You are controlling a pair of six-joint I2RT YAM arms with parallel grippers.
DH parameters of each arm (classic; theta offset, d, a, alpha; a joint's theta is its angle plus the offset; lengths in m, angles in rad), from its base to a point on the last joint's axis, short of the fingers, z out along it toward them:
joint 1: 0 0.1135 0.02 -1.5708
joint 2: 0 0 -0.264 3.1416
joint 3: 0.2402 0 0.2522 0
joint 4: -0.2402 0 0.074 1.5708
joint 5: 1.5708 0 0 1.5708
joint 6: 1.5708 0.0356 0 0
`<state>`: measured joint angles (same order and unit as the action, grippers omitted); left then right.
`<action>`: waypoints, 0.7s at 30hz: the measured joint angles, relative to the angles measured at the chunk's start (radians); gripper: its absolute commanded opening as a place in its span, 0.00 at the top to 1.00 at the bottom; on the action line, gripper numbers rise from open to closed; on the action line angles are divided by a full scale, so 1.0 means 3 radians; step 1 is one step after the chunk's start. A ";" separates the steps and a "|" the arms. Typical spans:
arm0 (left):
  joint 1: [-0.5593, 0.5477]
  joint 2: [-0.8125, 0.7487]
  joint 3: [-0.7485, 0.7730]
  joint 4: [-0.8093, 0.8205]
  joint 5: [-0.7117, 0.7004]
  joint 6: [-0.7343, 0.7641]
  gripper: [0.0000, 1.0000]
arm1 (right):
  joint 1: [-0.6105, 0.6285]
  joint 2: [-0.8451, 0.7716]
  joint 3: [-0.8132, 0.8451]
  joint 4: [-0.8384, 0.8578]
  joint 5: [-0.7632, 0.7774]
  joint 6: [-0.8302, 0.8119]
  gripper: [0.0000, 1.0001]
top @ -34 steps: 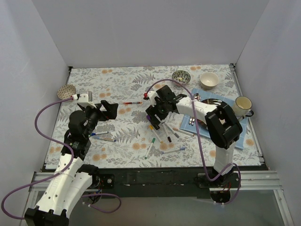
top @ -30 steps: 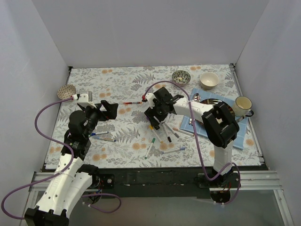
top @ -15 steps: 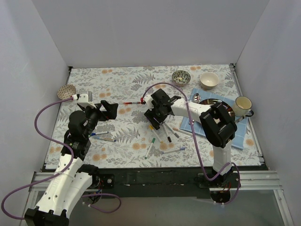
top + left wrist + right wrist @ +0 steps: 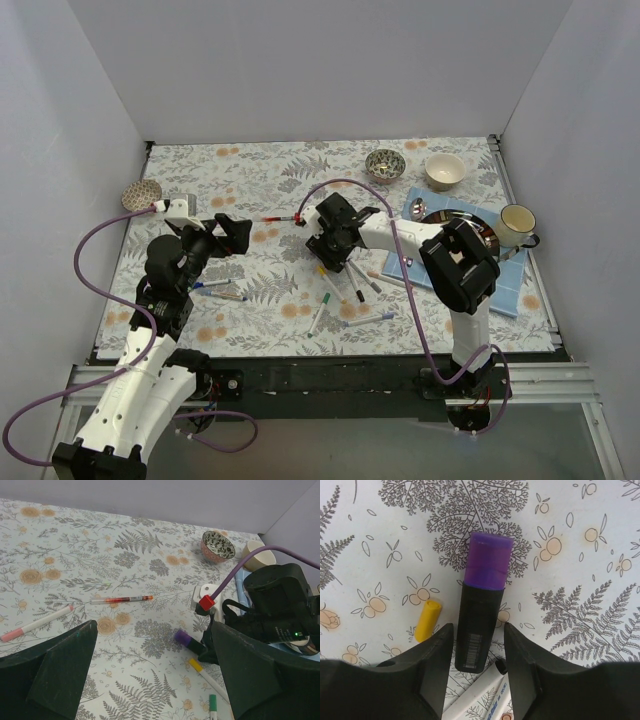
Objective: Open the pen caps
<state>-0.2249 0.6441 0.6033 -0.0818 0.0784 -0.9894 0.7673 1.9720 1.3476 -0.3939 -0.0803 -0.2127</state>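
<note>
The right gripper (image 4: 478, 632) has lowered onto the pen cluster and its jaws have narrowed. They now flank the black barrel (image 4: 481, 607) below the purple cap (image 4: 488, 562), which lies on the table (image 4: 580, 540) near a yellow cap (image 4: 428, 620). You cannot tell whether they grip yet. The left gripper (image 4: 154, 630) stays wide and empty. The purple cap is still seated, so expect a grasp first.

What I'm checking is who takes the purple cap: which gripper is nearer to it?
Right. The right gripper straddles the black marker just behind the purple cap; the left gripper hangs apart, off to its left.
</note>
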 measured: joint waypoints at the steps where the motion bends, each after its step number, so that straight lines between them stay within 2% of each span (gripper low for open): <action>1: -0.0001 -0.0001 -0.0001 0.0000 0.0008 0.0001 0.02 | 0.0000 0.0000 0.0000 0.0001 0.0015 -0.0001 0.53; 6: -0.0001 -0.0004 -0.0001 0.0000 0.0042 0.0008 0.02 | 0.0000 0.0020 0.0017 0.0020 0.0074 0.0008 0.62; 8: -0.0003 -0.0004 -0.0001 0.0001 0.0053 0.0006 0.02 | 0.0000 0.0032 0.0037 0.0020 0.0081 0.0015 0.72; 13: -0.0003 0.0025 -0.0001 0.0037 0.0169 -0.0135 0.02 | -0.0027 0.0053 0.0072 0.0037 0.0018 0.0042 0.87; 17: -0.0003 0.0172 -0.0018 0.0150 0.0379 -0.0591 0.02 | -0.0104 0.0051 0.0075 0.0042 -0.0195 0.0074 0.96; 21: -0.0003 0.0329 -0.0397 0.0641 0.0680 -0.1432 0.02 | -0.0254 -0.0100 -0.0020 0.0079 -0.0579 0.0045 0.99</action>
<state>-0.2256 0.7429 0.4843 0.1104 0.2825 -1.4189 0.6910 1.9419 1.3415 -0.3702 -0.2539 -0.1993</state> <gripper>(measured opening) 0.983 0.353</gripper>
